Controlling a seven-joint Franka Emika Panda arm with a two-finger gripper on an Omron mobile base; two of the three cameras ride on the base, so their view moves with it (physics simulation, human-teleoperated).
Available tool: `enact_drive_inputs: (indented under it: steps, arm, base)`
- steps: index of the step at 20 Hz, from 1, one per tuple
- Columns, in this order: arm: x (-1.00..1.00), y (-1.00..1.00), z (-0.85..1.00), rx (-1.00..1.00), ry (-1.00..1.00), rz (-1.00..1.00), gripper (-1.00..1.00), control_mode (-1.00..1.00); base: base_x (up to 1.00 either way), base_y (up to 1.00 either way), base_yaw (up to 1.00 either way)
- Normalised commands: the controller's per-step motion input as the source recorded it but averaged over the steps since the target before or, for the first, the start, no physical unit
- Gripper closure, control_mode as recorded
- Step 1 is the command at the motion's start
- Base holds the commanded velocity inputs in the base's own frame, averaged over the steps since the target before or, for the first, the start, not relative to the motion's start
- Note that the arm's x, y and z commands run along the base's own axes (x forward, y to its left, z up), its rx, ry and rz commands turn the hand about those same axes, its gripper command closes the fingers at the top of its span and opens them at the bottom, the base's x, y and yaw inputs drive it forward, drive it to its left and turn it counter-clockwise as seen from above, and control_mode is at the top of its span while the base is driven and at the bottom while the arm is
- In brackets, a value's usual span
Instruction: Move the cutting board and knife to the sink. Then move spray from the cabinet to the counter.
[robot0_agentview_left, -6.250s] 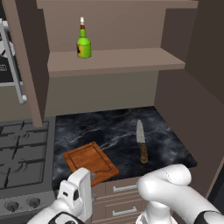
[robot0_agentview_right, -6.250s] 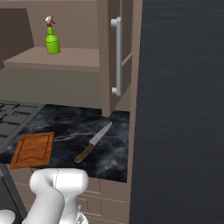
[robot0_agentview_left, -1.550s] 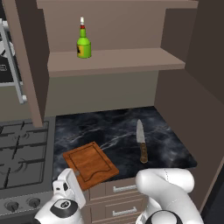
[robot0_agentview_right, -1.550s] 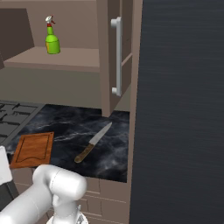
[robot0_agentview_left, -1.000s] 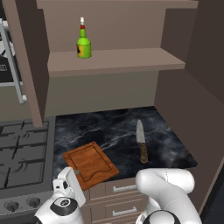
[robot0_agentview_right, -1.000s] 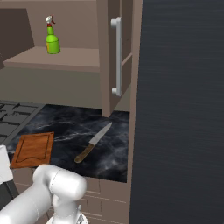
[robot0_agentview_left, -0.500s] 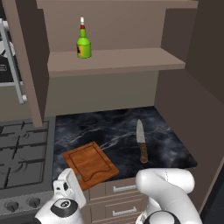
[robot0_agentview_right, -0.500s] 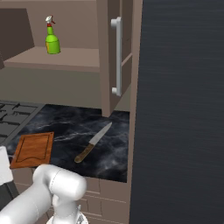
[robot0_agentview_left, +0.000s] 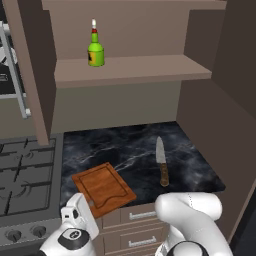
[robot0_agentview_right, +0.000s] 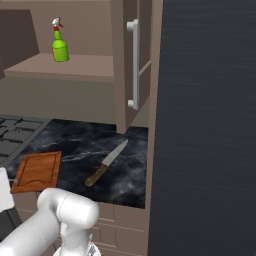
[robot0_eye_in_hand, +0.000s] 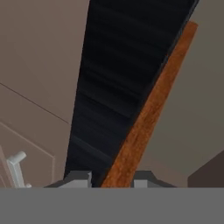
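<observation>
The reddish-brown cutting board (robot0_agentview_left: 102, 187) lies at the counter's front left corner, its near edge jutting over the counter (robot0_agentview_left: 130, 145). My gripper (robot0_agentview_left: 90, 206) sits low at that edge. In the hand view the board's edge (robot0_eye_in_hand: 148, 109) runs between the two fingertips of the gripper (robot0_eye_in_hand: 111, 179), which stand close against it, shut on it. To the board's right lies the knife (robot0_agentview_left: 161, 160), blade pointing to the back wall. The green spray (robot0_agentview_left: 95, 50) stands upright on the cabinet shelf (robot0_agentview_left: 135, 67). From the right, the cutting board (robot0_agentview_right: 37, 170), knife (robot0_agentview_right: 106, 162) and spray (robot0_agentview_right: 59, 47) show too. The sink is out of view.
A gas stove (robot0_agentview_left: 25, 175) borders the counter on the left. The open brown cabinet door (robot0_agentview_right: 132, 60) with a silver handle hangs over the counter's right end. A tall dark panel (robot0_agentview_right: 205, 125) closes off the right side. Drawers (robot0_agentview_left: 140, 215) sit below the counter.
Since six seconds ago the hand has sunk lower and turned at the board's front edge. Over the last second nothing has visibly moved.
</observation>
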Motion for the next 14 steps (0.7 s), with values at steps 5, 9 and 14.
enact_drive_inputs:
  steps: [5, 9, 14]
  arm:
    - [-0.27, 0.0, 0.35, 0.0, -0.01, 0.0, 1.0, -1.0]
    - [-0.63, 0.0, 0.64, 0.0, -0.06, 0.0, 1.0, -1.0]
    - [-0.62, 0.0, 0.72, 0.0, -0.09, 0.0, 1.0, -1.0]
  base:
    - [0.0, 0.0, 0.0]
    - [0.0, 0.0, 0.0]
    - [0.0, 0.0, 0.0]
